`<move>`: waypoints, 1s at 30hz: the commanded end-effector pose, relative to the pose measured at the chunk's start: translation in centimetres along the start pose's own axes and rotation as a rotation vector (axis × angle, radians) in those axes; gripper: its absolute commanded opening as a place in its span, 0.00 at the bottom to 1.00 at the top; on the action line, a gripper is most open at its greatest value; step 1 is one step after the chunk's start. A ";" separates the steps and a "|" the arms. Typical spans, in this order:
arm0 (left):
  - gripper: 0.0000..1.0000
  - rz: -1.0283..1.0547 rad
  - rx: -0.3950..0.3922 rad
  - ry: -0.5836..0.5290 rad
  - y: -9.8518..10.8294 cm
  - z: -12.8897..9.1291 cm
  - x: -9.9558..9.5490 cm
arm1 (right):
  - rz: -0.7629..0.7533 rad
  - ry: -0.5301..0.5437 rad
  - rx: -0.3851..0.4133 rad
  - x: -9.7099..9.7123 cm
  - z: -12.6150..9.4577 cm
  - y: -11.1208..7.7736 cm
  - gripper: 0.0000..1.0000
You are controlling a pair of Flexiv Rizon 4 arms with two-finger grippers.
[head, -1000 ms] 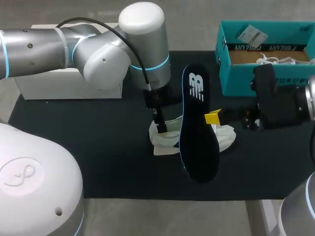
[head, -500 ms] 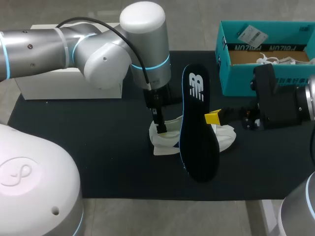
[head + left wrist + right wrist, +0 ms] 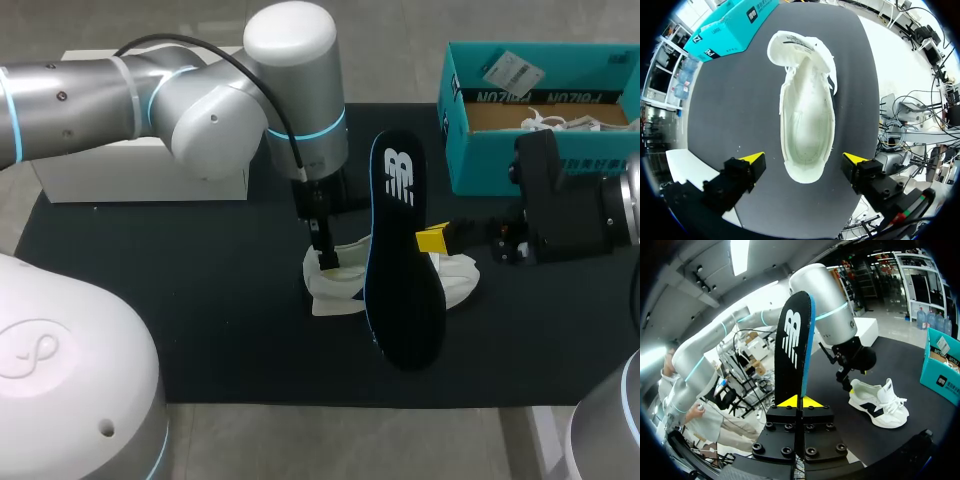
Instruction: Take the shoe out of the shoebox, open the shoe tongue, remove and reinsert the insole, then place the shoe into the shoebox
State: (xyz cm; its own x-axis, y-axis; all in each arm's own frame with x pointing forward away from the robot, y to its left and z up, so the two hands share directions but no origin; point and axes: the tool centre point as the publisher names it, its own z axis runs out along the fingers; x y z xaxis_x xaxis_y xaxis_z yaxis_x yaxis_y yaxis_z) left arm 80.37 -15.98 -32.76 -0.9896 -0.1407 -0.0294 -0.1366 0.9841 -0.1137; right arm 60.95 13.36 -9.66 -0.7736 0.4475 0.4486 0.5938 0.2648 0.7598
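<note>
While the right gripper (image 3: pixel 800 402) is clamped on the upright dark insole (image 3: pixel 794 347), the left gripper (image 3: pixel 804 158) is held spread wide over the heel of the white shoe (image 3: pixel 807 115), which is laid on the black mat (image 3: pixel 200 300) near the teal shoebox (image 3: pixel 500 150).

Shoe (image 3: pixel 807 115): white cloth upper with a fine mesh weave. Inner lining is soft and matt. The right wrist view shows a smoother dark side panel.
Insole (image 3: pixel 400 270): black, matt, fabric-like face with a white printed logo and a blue edge.
Shoebox (image 3: pixel 480 150): teal cardboard, slight sheen outside, raw brown board inside.
Surface (image 3: pixel 150 300): black mat, matt, no glare.
Left arm (image 3: pixel 90 100): satin silver shell with a glossy white joint cap (image 3: pixel 290 35).
Right gripper (image 3: pixel 800 401) jaws: matt black blocks with dark bolt heads and flat yellow tips.
</note>
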 end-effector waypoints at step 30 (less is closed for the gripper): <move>1.00 0.036 0.006 -0.028 -4.0 -0.4 -2.8 | 0.001 -0.007 -0.004 0.3 0.1 -0.3 0.00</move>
State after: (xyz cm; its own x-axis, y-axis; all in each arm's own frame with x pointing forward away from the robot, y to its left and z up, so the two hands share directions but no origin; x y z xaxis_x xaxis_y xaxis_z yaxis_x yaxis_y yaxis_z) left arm 82.73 -18.44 -31.52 -0.9913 -0.1098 -0.0731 -0.0993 0.9859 -0.1346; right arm 60.95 13.35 -9.66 -0.7736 0.4475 0.4485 0.5938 0.2649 0.7598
